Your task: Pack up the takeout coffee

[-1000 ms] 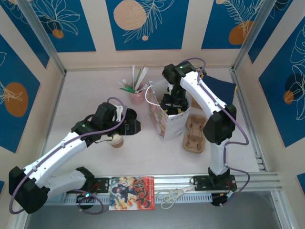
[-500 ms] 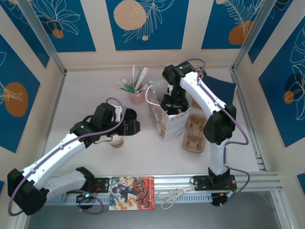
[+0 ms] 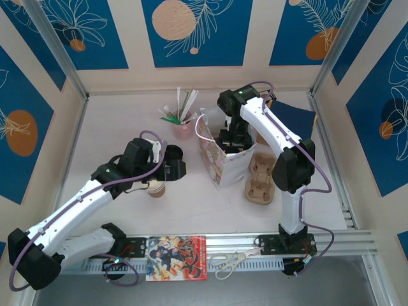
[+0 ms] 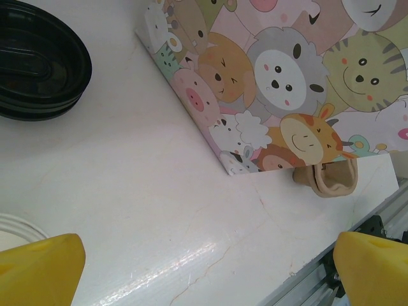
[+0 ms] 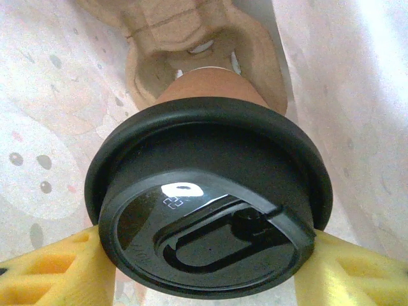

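- The right claw [image 5: 207, 268] pinches a kraft-brown paper cup [image 5: 213, 86] by its black round plastic lid [image 5: 204, 217]. One yellow pad presses each side of the lid's rim.
- From above, the right claw [image 3: 229, 141] reaches down into the mouth of the upright paper bag printed with cartoon animals [image 3: 220, 167]. This takeout coffee is therefore inside the bag but not yet let go.
- Right under the cup lies a moulded brown pulp cup holder [image 5: 191, 32] at the bottom of the bag. The cup's base is at or just over one of its wells, but I cannot tell whether it is seated.
- A stack of nested kraft-brown paper cups with no lid and a pale inside [image 3: 156, 189] stands on the white desk [image 3: 127, 127]. It is left of the bag, under the left arm.
- The left claw [image 3: 173, 167] hangs above and just beside that stack of open cups. Its yellow fingers are spread wide and it carries nothing.
- In the left wrist view, the left claw [image 4: 205, 271] looks across bare desk to the bag [image 4: 287, 83]. A stack of black round lids [image 4: 38, 60] lies to one side.
- A second pulp holder [image 3: 260, 178] lies on the desk right of the bag.
- My judgement is that the packing is well under way. The lidded cup needs only to be set down and released.
- The open cups look unpacked and any of them probably needs a lid before it goes in.
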